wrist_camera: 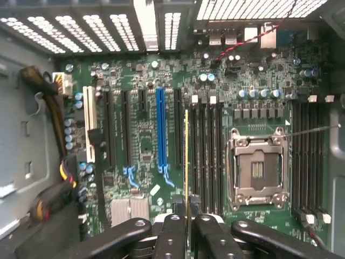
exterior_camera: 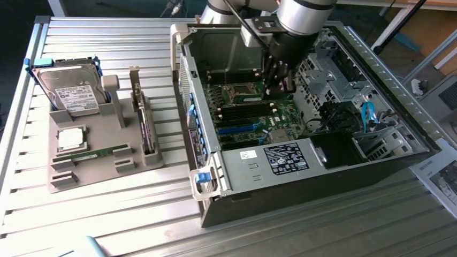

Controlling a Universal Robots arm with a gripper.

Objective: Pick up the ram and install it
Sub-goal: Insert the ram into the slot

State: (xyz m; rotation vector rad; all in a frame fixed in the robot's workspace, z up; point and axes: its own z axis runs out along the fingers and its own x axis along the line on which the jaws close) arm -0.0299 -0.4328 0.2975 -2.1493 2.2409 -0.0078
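My gripper (wrist_camera: 186, 220) is shut on the ram (wrist_camera: 186, 162), a thin green stick seen edge-on, standing upright between the two black fingers (wrist_camera: 171, 232). It hangs over the motherboard (wrist_camera: 145, 145), just beside the bank of black memory slots (wrist_camera: 207, 151) next to the empty CPU socket (wrist_camera: 256, 170). In the exterior view the gripper (exterior_camera: 279, 88) reaches down inside the open computer case (exterior_camera: 286, 155), above the slots near the socket (exterior_camera: 243, 93). Whether the ram touches the board I cannot tell.
A grey holder tray (exterior_camera: 107, 171) at the exterior view's left carries a hard drive (exterior_camera: 71, 93), a silver CPU chip (exterior_camera: 71, 138), an upright expansion card (exterior_camera: 145, 126) and another green stick (exterior_camera: 93, 155). A blue slot (wrist_camera: 160, 129), further memory slots (wrist_camera: 307, 156) and cables (wrist_camera: 54, 113) surround the held ram.
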